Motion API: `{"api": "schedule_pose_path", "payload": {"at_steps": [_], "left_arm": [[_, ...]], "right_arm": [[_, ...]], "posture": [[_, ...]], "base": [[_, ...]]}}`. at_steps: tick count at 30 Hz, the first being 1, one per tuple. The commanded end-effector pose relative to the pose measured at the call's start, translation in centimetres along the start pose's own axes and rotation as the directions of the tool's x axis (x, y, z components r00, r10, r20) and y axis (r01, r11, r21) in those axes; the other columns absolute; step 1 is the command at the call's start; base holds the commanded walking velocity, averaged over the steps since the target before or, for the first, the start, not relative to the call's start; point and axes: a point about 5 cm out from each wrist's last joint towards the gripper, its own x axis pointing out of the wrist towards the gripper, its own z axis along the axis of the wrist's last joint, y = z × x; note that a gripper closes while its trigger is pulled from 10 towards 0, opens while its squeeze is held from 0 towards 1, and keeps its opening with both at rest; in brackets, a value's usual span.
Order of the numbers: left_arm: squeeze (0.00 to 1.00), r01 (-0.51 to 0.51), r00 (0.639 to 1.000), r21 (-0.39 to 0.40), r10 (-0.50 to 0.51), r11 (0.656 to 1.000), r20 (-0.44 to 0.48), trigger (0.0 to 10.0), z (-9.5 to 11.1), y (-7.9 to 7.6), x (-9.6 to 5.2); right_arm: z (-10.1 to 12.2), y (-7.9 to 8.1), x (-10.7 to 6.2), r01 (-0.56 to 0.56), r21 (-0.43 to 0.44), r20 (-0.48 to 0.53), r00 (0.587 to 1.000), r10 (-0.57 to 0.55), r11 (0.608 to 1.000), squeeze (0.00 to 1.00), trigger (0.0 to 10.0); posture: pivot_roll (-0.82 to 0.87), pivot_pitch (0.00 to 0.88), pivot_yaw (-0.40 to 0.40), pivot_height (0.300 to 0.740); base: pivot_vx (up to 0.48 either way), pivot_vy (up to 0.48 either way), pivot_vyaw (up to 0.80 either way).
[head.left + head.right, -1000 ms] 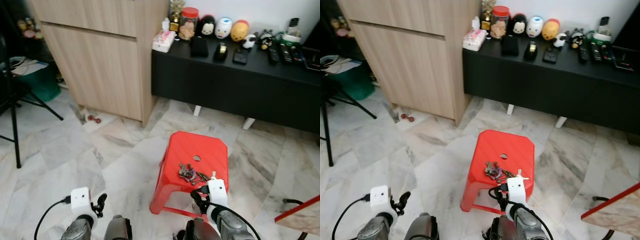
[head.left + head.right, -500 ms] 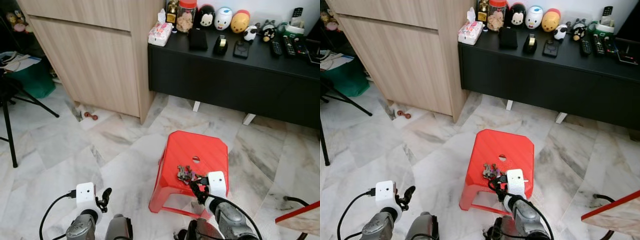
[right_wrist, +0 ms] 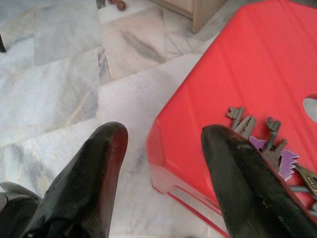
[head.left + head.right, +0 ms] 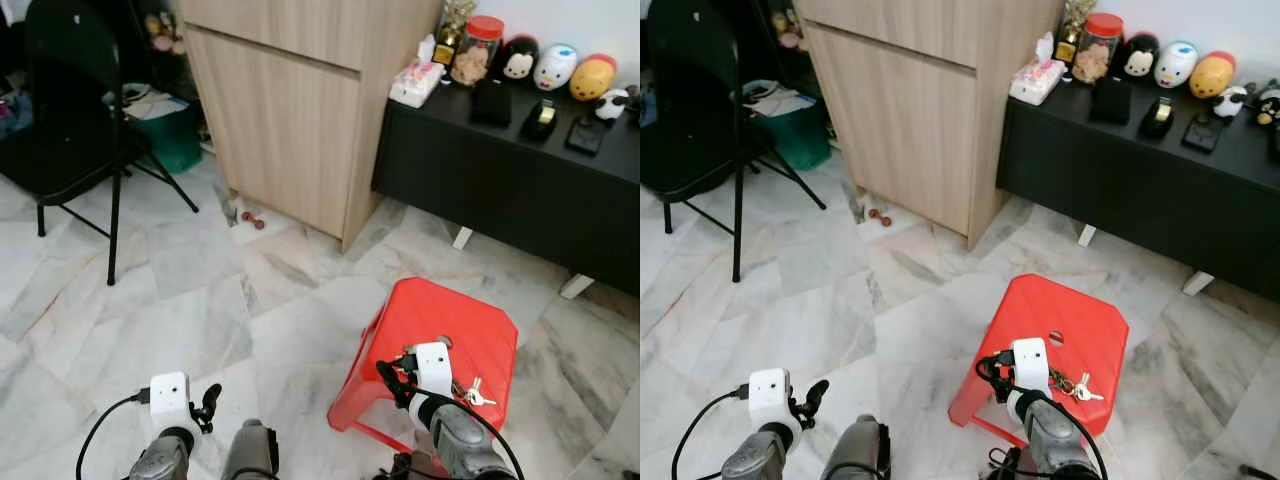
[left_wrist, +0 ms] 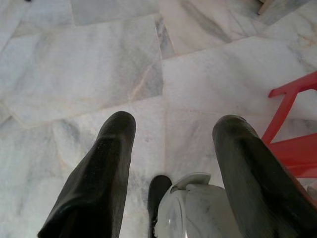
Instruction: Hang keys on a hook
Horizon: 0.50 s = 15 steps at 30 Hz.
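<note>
a bunch of keys (image 4: 1072,384) lies on the red stool (image 4: 1080,330), near the stool's front right edge, just beside the small round hole in the seat. in the right wrist view the keys (image 3: 267,144) lie flat on the red seat with a purple tag among them, partly behind one black finger. the right gripper (image 3: 163,173) hangs over the stool's front left corner with its two fingers (image 3: 86,183) spread wide and gripping nothing; one finger is over the marble floor (image 4: 830,300), the other over the seat close to the keys, and i cannot tell if it touches them. seen from the head, the right wrist with its white camera block sits at the stool's front edge, touching distance from the keys. the left gripper (image 5: 173,163) is high over the floor, at about seat height, left of the stool, fingers likewise parted and empty. behind the stool stands a light wooden cabinet (image 4: 930,110), and beside it a low black sideboard (image 4: 1140,170) carrying a jar, a tissue pack and round toy figures. a black folding chair (image 4: 690,110) stands at far left.
</note>
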Motion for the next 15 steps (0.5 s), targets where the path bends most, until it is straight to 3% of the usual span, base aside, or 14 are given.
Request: {"api": "schedule_pose_path", "payload": {"at_steps": [1, 12, 15], "left_arm": [[0.0, 0.0, 1.0, -0.007, 0.0, 1.0, -0.028, 10.0, -0.63, -0.09, -0.2], [0.0, 0.018, 0.999, -0.018, -0.019, 1.0, -0.032, 10.0, -0.6, -0.27, -0.14], [0.0, 0.02, 0.999, -0.02, -0.02, 1.0, -0.032, 10.0, -0.54, -0.27, -0.1]], "right_arm": [[-0.34, -0.3, -0.22, 0.011, 0.009, -0.007, 1.0, -0.011, 1.0, 0.0, 10.0], [-0.25, -0.15, -0.11, 0.002, 0.002, -0.014, 1.0, -0.002, 1.0, 0.0, 10.0], [0.01, 0.08, 0.0, -0.014, 0.004, 0.0, 1.0, 0.014, 1.0, 0.0, 10.0]], "posture": [[0.12, 0.169, -0.052, 0.646], [0.13, 0.17, -0.052, 0.646], [0.12, 0.17, -0.052, 0.646]], "base": [[0.0, 0.0, 0.0], [0.0, 0.0, 0.0], [0.0, 0.0, 0.74]]}}
